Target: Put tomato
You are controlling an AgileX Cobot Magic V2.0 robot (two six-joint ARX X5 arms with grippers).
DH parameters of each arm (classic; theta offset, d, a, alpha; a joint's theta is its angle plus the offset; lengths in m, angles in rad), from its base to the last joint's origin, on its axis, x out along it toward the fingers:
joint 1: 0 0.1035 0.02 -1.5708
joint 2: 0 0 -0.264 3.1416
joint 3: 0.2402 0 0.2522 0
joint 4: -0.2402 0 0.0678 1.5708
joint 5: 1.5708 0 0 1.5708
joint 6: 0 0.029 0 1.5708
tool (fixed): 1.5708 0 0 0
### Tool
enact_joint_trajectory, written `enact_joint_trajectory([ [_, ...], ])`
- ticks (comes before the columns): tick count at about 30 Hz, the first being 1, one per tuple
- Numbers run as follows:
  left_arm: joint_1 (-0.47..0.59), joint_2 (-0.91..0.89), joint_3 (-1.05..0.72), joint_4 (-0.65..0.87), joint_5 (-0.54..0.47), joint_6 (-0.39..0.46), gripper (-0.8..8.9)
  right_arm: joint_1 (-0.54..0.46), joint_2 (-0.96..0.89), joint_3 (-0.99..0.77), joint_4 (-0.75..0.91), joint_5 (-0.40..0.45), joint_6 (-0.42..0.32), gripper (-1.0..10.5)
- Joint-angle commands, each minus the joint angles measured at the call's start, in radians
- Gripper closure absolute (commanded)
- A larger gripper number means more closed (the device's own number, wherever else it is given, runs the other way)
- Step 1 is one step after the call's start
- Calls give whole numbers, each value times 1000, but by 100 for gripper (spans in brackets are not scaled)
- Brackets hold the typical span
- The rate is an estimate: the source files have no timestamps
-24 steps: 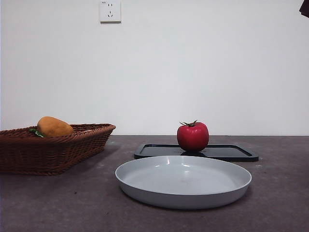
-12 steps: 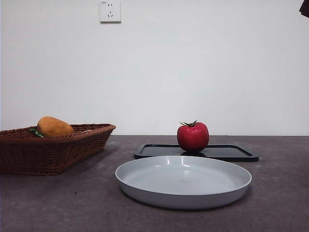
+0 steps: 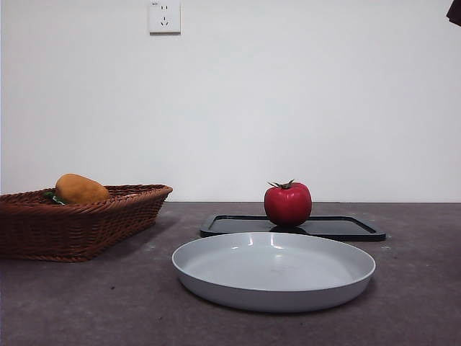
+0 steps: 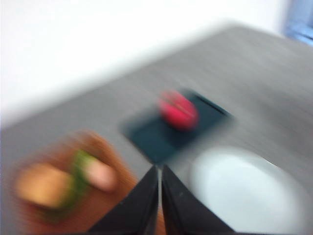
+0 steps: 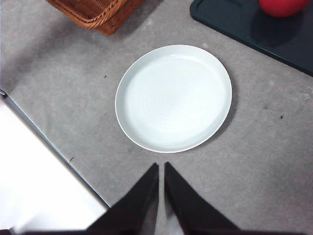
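Note:
The glossy red tomato with a green stem stands on a flat black tray behind a white plate. Through the blur of the left wrist view, the tomato sits on the dark tray, well ahead of my left gripper, whose jaws are shut and hold nothing. My right gripper hovers high over the table near the white plate, jaws shut and empty. Only the tomato's edge shows there, on the tray.
A brown wicker basket at the left holds an orange-yellow oblong fruit with something green beside it. In the right wrist view the basket's corner shows, and the table's edge runs close by. A black arm tip sits at the top right corner.

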Motion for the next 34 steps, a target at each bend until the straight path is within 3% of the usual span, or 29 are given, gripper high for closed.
enact_joint_trajectory([
  [1,68,-91,-103,229,-105,27,804,5,5,8,10,-2,2,941],
  [7,153,-268,-351,428,-327,23,804,5,5,8,10,-2,2,941],
  [11,177,-362,-503,447,-396,19,804,5,5,8,10,-2,2,941],
  [22,190,-553,-814,448,-405,-57,804,5,5,8,10,-2,2,941],
  [34,190,-617,-892,333,-405,-60,804,5,5,8,10,-2,2,941],
])
